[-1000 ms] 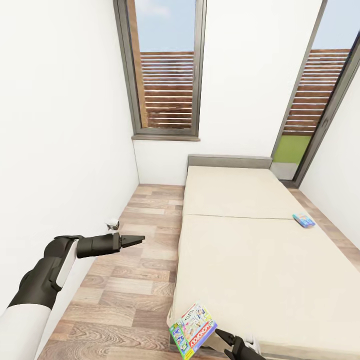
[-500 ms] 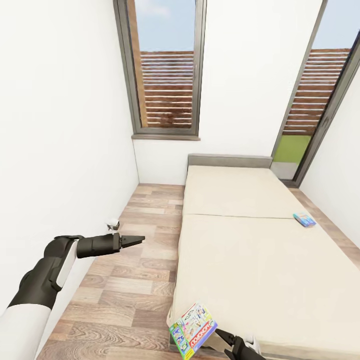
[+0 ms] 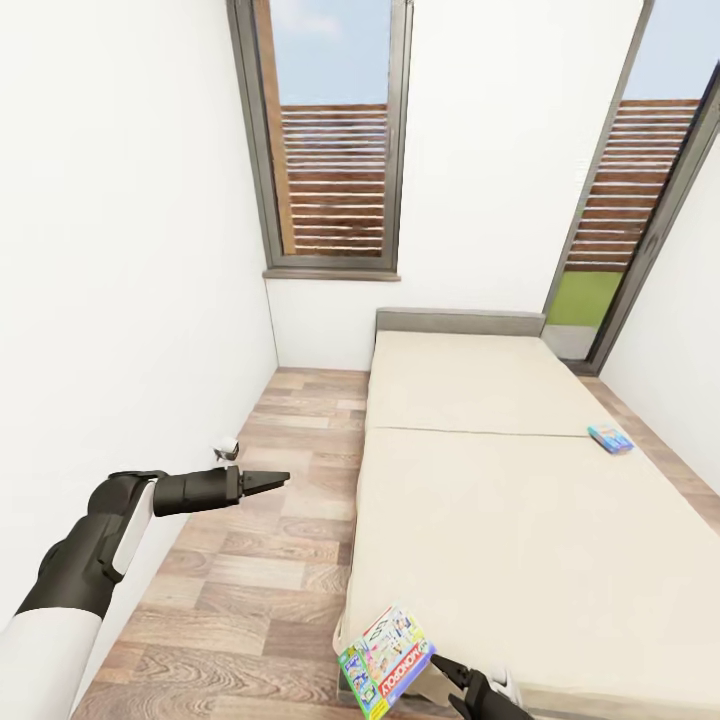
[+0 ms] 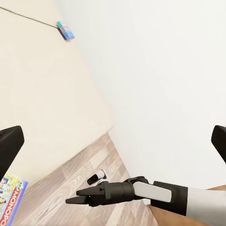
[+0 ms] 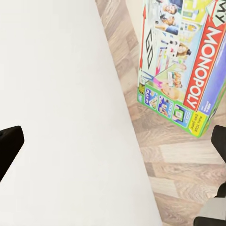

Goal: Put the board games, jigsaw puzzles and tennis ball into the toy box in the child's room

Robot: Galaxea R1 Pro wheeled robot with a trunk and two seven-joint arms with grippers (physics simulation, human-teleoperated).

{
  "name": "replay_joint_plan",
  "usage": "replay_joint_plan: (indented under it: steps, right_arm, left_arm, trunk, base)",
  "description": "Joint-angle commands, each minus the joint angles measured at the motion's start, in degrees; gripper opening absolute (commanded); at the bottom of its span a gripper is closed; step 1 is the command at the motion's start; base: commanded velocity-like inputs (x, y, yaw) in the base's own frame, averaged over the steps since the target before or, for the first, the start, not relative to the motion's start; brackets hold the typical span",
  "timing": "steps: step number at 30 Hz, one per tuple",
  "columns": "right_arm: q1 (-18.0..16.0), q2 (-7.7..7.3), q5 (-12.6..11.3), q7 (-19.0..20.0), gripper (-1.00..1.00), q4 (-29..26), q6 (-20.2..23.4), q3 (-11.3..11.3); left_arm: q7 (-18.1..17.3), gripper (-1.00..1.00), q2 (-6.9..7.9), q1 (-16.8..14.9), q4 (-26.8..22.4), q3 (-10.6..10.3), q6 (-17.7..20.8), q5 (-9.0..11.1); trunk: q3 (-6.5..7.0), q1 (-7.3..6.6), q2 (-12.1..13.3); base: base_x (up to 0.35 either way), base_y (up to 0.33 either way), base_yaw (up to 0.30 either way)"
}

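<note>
Jaws of the left gripper (image 3: 280, 479) look pressed together, hovering over the wood floor (image 3: 250, 560). Right gripper (image 3: 445, 668) sits spread apart beside the Monopoly box (image 3: 387, 661), which overhangs the bed (image 3: 520, 520) corner. Well beyond both jaws lies the light-blue game (image 3: 609, 439).

The right tool (image 3: 447, 668) has eased slightly lower.

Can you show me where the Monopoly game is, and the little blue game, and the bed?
Green-white Monopoly box with red banner (image 3: 387, 661): head view, middle of its printed lid.
Small light-blue game box (image 3: 609, 439): head view, its top face.
Cream-beige bed (image 3: 520, 520): head view, bare mattress surface.
</note>
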Motion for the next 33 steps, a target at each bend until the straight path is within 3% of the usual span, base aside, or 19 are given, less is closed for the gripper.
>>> replay_joint_plan:
  steps: [1,7,33]
  right_arm:
    - [-0.03,0.01,-0.3,0.08,1.0,-0.01,0.16,-0.14]
    - [-0.03,-0.04,-0.34,0.16,1.0,-0.05,-2.22,-0.11]
    - [-0.03,-0.05,-0.39,0.29,1.0,-0.07,-3.53,0.03]
  left_arm:
    - [-0.09,1.0,0.02,-0.03,0.0,0.0,0.42,0.11]
    - [-0.09,1.0,0.09,-0.03,0.0,0.0,0.42,0.19]
    - [-0.09,1.0,-0.01,-0.03,-0.01,-0.02,0.33,0.24]
  trunk:
    - [0.02,0.0,-0.04]
    - [0.54,0.0,-0.04]
    - [-2.27,5.71,-10.47]
  base:
    - [0.0,0.0,0.0]
    - [0.0,0.0,0.0]
    - [0.0,0.0,0.0]
